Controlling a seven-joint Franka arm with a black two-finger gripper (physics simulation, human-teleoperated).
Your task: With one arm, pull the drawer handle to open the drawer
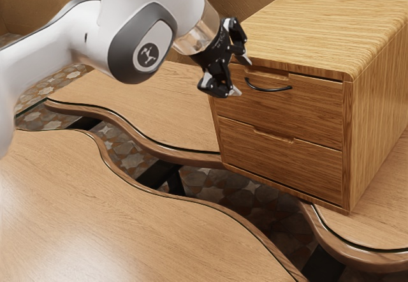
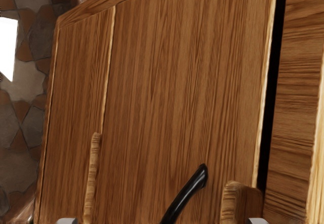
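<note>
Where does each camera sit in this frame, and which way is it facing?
Exterior view: beside the arm, above the table, looking across at the cabinet; it shows the white arm and the black gripper at the handle of the upper drawer.
Wrist view: on the hand, facing the drawer front close up; two grey fingertips flank the handle, spread apart.
Shared: the black handle and the upper drawer's front.

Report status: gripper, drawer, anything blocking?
Gripper just off the handle, at its end on the exterior view's left. Top drawer looks shut, not yet pulled. Nothing seen between gripper and handle.
</note>
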